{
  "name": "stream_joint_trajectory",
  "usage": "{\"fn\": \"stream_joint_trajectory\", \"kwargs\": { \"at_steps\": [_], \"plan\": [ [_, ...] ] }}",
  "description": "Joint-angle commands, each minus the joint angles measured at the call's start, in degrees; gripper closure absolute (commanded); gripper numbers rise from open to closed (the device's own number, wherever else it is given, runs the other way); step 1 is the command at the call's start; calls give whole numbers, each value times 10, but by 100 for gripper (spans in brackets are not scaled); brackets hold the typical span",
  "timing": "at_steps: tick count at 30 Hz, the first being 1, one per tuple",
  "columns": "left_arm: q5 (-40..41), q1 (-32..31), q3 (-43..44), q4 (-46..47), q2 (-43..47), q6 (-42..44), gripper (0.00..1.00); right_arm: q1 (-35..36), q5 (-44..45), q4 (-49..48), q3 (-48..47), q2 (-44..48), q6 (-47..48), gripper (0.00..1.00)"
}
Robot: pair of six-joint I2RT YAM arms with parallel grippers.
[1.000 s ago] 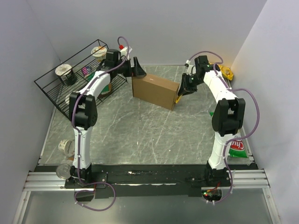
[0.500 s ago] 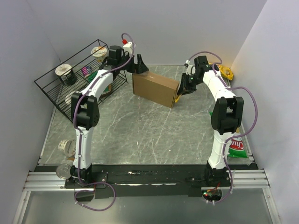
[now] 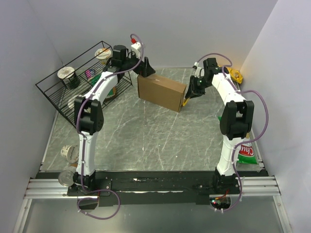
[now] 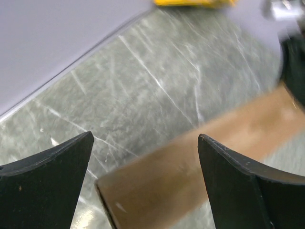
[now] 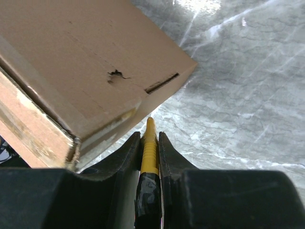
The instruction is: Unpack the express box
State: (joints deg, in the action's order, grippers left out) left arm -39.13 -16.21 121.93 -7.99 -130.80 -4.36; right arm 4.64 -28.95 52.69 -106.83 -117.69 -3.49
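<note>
1. Lifted a little higher since a second ago: left pincer [image 3: 146, 67], spread wide, hovering above left end of express box [image 3: 162, 92].
2. Clamped narrow on yellow tool [image 5: 149, 145]: right pincer [image 5: 150, 136], tool tip at box's right end.
3. Box resting on surface [image 3: 146, 136], toward far wall.

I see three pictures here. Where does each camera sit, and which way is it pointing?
Top external: fixed above and behind the bases, looking down at the table; shows the left arm and right arm either side of the express box.
Left wrist: on the left arm, looking past the left jaws, wide open, at the box and table.
Right wrist: on the right arm, looking along the right jaws, shut on a yellow tool, toward the box's corner.
Shared: all three views show the box.
</note>
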Motion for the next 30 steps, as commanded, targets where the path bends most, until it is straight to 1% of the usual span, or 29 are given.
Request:
{"fn": "stream_joint_trajectory", "kwargs": {
  "at_steps": [1,2,3,5,6,8,9,11,13,15,18,19,20,21,22,24,27,29,30],
  "plan": [
    [-143,-4,43,-87,70,225,4,-13,2,-14,-22,26,7,100],
    [-158,-7,52,-145,76,263,4,-15,1,-15,-21,26,7,100],
    [-161,-14,53,-177,85,340,4,-15,0,-15,-20,26,6,100],
    [-167,-22,52,-231,91,415,4,-16,-3,-18,-18,26,5,100],
    [-162,-30,51,-270,94,464,4,-17,-4,-18,-18,28,5,100],
    [-148,-43,52,-303,93,511,4,-17,-5,-19,-16,30,5,100],
    [-130,-55,53,-325,90,556,4,-18,-7,-20,-13,30,5,100],
    [-108,-65,47,-319,85,581,4,-21,-8,-21,-8,32,5,100],
    [-85,-76,46,-285,76,591,4,-23,-12,-21,-1,33,4,100],
    [-68,-85,60,-276,53,607,4,-23,-13,-22,4,36,3,100],
    [-58,-91,141,-322,-4,632,4,-23,-18,-23,6,39,1,100],
    [-58,-92,184,-351,-17,636,4,-23,-22,-22,6,40,0,100],
    [-56,-93,194,-359,-29,651,4,-24,-23,-23,6,42,0,100],
    [-53,-94,191,-363,-28,662,4,-23,-24,-24,5,42,-2,100],
    [-43,-95,168,-361,-24,672,4,-24,-27,-25,5,43,-2,100],
    [-38,-98,147,-374,-16,703,4,-24,-27,-26,7,45,-3,100],
    [-31,-102,173,-438,-38,726,4,-27,-30,-27,14,50,-4,100],
    [-19,-103,176,-445,-45,721,4,-28,-32,-29,19,56,-4,100],
    [-16,-104,169,-434,-45,718,4,-31,-31,-29,25,59,-3,100]
  ]
}}
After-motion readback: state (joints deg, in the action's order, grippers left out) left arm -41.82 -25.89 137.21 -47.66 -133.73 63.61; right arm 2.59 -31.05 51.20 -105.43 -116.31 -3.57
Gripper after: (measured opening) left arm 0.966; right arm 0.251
